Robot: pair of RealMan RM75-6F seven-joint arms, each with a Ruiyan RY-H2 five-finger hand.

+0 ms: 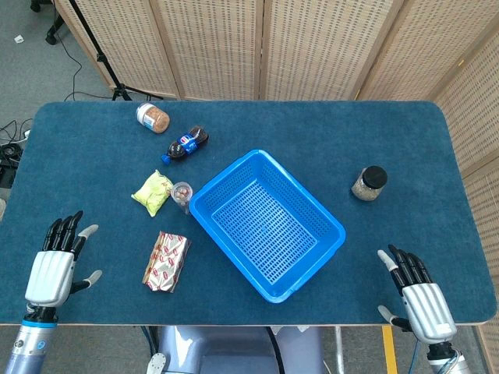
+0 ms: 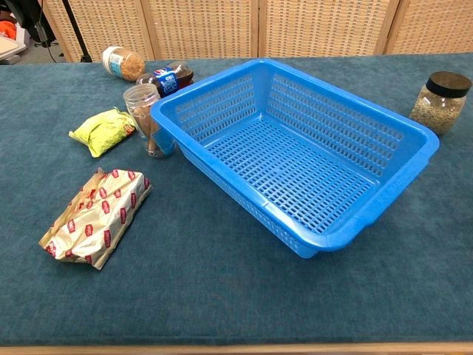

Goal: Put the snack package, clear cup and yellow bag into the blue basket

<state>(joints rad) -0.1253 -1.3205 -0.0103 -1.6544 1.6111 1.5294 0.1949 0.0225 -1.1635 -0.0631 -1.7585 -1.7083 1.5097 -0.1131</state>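
The blue basket (image 1: 267,224) (image 2: 295,155) sits empty mid-table, turned at an angle. Left of it lie the snack package (image 1: 166,262) (image 2: 96,215) with red and white print, the yellow bag (image 1: 153,192) (image 2: 103,131), and the clear cup (image 1: 182,195) (image 2: 146,118) standing upright against the basket's left corner. My left hand (image 1: 56,262) hovers at the front left edge, fingers spread and empty. At the front right edge my right hand (image 1: 415,294) is also empty with fingers apart. Neither hand shows in the chest view.
A cola bottle (image 1: 185,143) (image 2: 167,77) lies behind the cup. A jar with a white lid (image 1: 153,118) (image 2: 123,63) lies at the back left. A black-lidded jar (image 1: 369,183) (image 2: 439,102) stands right of the basket. Wicker screens stand behind the table.
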